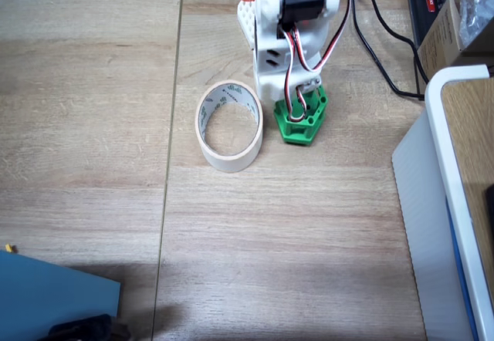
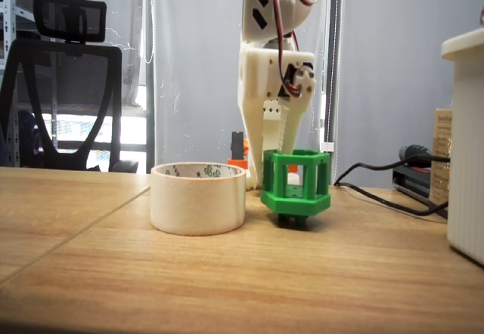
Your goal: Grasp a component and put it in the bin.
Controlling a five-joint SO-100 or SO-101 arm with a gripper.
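The green component (image 1: pixel 305 121) (image 2: pixel 296 185) stands just right of the bin, a cream tape ring (image 1: pixel 229 126) (image 2: pixel 198 198), in both fixed views. A narrow gap separates the two. My white gripper (image 1: pixel 297 106) (image 2: pixel 271 164) comes down from above onto the component. One finger runs outside its left wall and the serrated finger (image 2: pixel 285 131) goes inside the cage, so the jaws are closed on that wall. The fingertips are partly hidden by the green frame. I cannot tell whether the component rests on the wooden table or hangs just above it.
A large white-rimmed container (image 1: pixel 455 202) (image 2: pixel 465 145) fills the right side. A black cable (image 1: pixel 378 55) (image 2: pixel 378 194) trails behind the arm. A blue object (image 1: pixel 46 295) lies at the lower left corner. An office chair (image 2: pixel 64 85) stands beyond the table.
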